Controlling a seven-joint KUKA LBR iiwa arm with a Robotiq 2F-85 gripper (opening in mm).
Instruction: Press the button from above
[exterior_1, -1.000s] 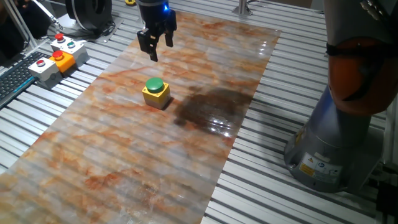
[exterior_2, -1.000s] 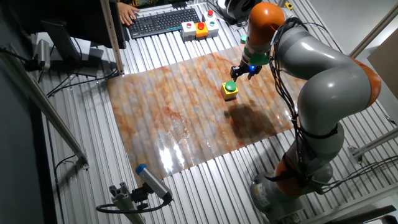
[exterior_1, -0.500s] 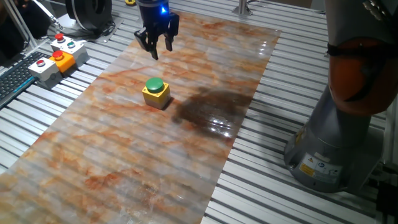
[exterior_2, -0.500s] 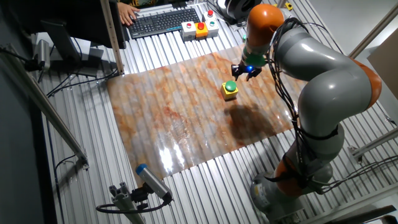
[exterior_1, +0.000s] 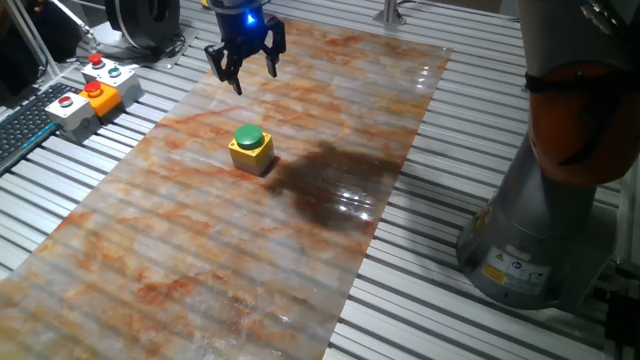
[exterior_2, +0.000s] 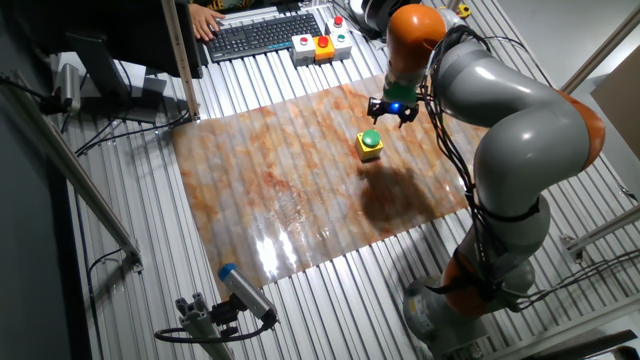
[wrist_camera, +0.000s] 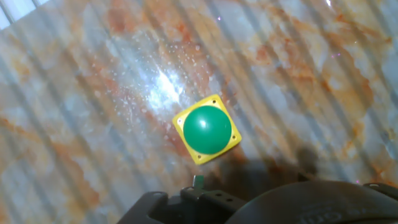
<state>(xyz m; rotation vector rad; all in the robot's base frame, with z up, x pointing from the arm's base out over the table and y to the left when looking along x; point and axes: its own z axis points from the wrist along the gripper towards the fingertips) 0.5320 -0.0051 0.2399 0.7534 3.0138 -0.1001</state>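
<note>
**Gripper hanging above the mat, green button sitting free**

Gripper (exterior_1: 243, 72) is hovering in the air over the far part of the marbled mat (exterior_1: 200, 260), fingers pointing down with a clear gap between the tips, so it's open and holding nothing. The blue light on the wrist is glowing. The button (exterior_1: 249, 138), a green dome on a small yellow box, is sitting upright on the mat nearer the camera than the gripper, well apart from it. From the other side the gripper (exterior_2: 391, 110) is hanging just past the button (exterior_2: 371, 139). In the hand view the button (wrist_camera: 207, 129) is showing near the middle, nothing touching it. A keyboard (exterior_2: 265, 35) and a few other button boxes (exterior_1: 86, 92) are sitting off the mat.
</note>
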